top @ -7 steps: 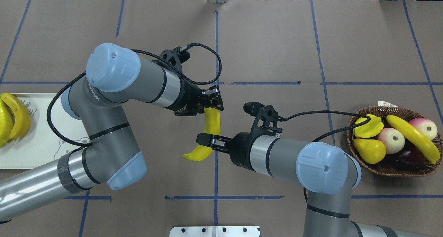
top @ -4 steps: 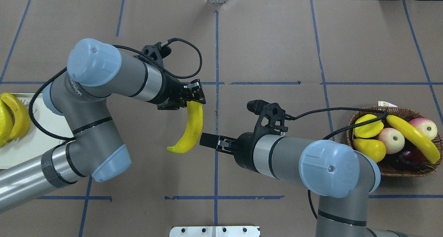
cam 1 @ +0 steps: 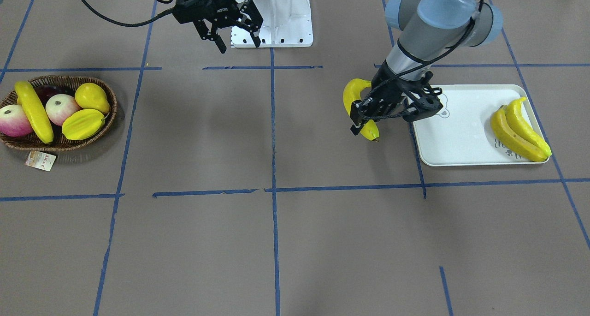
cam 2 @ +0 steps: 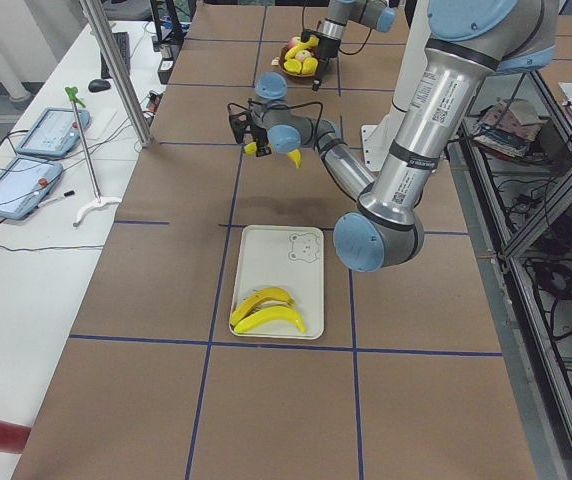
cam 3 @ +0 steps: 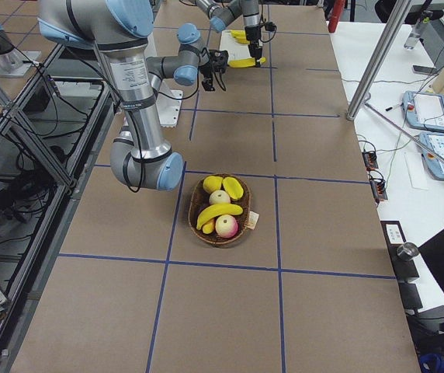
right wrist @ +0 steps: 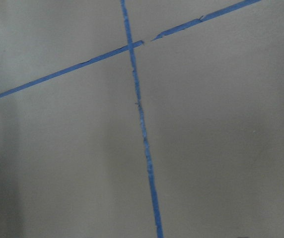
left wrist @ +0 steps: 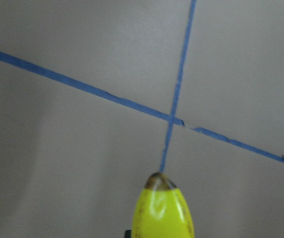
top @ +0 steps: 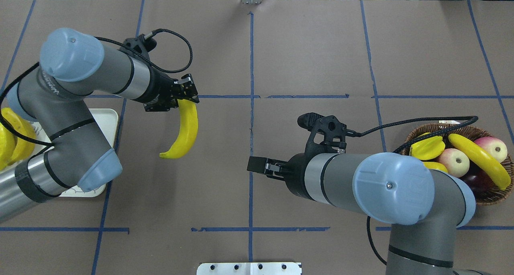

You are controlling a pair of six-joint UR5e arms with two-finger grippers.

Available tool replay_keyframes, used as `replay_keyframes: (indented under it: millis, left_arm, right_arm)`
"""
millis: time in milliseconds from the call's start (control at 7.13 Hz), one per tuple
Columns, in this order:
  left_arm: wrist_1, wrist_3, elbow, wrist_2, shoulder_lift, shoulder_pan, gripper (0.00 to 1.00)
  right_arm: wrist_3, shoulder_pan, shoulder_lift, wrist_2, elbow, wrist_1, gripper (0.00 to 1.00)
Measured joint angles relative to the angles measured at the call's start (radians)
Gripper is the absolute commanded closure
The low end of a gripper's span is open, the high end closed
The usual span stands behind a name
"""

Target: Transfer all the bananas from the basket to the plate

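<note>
Left gripper [top: 186, 97] pinches a banana [top: 185, 132] near the plate [cam 1: 461, 127] — right gripper [cam 1: 239, 41], jaws spread, well apart from that plate

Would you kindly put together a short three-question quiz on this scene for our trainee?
1. True or false: the right gripper holds a banana.
2. How many bananas lie on the plate?
3. The banana in the left gripper is: A) on the plate, B) in the air beside the plate, C) shared with the right gripper.

Key: 1 false, it is open and empty; 2 two; 3 B.
</note>
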Motion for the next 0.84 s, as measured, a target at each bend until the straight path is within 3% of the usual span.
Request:
replay_keyframes:
  millis: [281,842]
  left_arm:
    - [0.118,-0.002,-0.053,0.001,0.126,-0.073,0.97]
    - [0.121,0.002,-0.025,0.001,0.330,-0.191,0.97]
  right_arm:
    - [-0.031,0.062,-0.008,0.046,0.008,-0.087,0.00]
    - [-0.129,0.147,-0.009,0.122,0.050,-0.291,0.00]
